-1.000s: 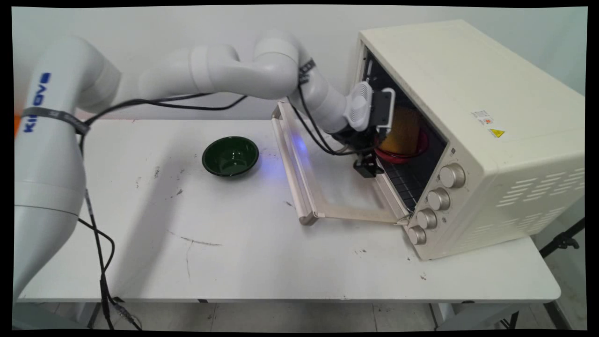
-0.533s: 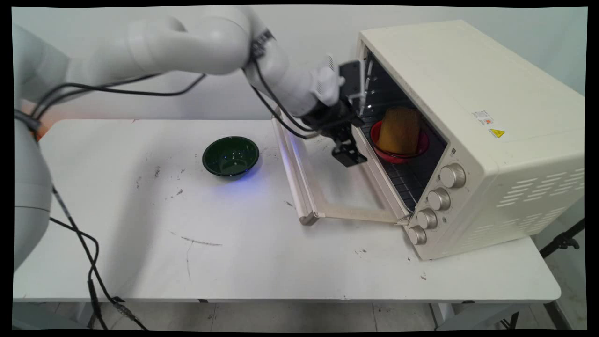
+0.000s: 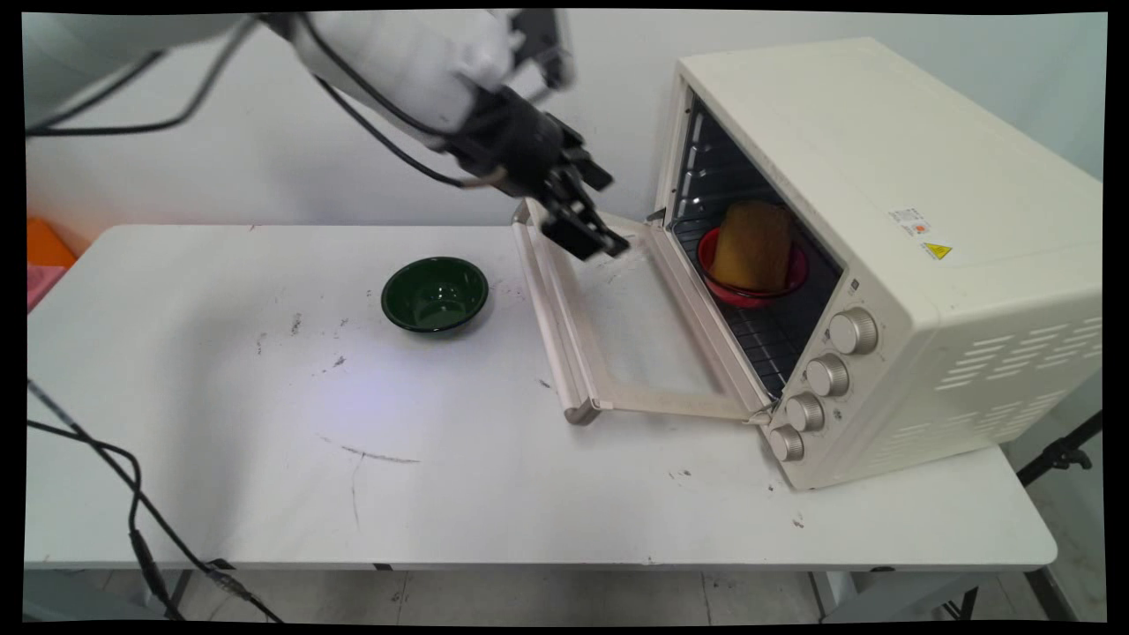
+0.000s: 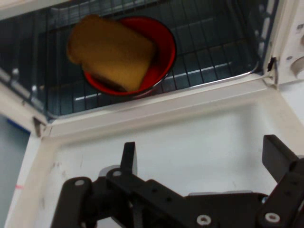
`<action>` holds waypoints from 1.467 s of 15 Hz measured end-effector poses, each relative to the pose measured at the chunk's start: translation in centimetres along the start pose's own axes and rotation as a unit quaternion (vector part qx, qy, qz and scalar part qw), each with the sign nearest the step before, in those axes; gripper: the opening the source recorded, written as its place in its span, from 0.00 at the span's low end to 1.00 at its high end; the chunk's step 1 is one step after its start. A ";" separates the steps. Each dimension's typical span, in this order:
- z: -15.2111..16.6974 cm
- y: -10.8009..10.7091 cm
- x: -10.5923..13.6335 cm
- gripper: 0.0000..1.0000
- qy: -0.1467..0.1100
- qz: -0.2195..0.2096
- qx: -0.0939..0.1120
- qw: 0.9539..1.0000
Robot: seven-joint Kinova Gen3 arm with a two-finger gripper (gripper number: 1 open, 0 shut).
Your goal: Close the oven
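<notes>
Nearest you on the white table [image 3: 441, 494] sits the green bowl [image 3: 435, 294], well apart from the rest. Your gripper [image 4: 202, 164] hangs over the lowered oven door [image 3: 617, 335], fingers spread and holding nothing. Beyond it, inside the toaster oven [image 3: 882, 220], the red bowl [image 4: 159, 57] rests on the wire rack [image 4: 209, 52] with the bread leaning in it.

red bowl [image 3: 751, 280] partly hidden behind bread [image 3: 752, 245], arm cut off at top edge
</notes>
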 end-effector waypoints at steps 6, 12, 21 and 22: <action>-8.5 -0.1 -1.9 1.00 0.015 -0.055 0.002 0.998; -15.7 0.2 -5.0 1.00 0.028 -0.086 -0.002 0.996; -19.9 0.5 -7.1 1.00 0.029 -0.107 0.000 0.994; -20.0 0.4 -7.3 1.00 0.026 -0.109 0.000 0.994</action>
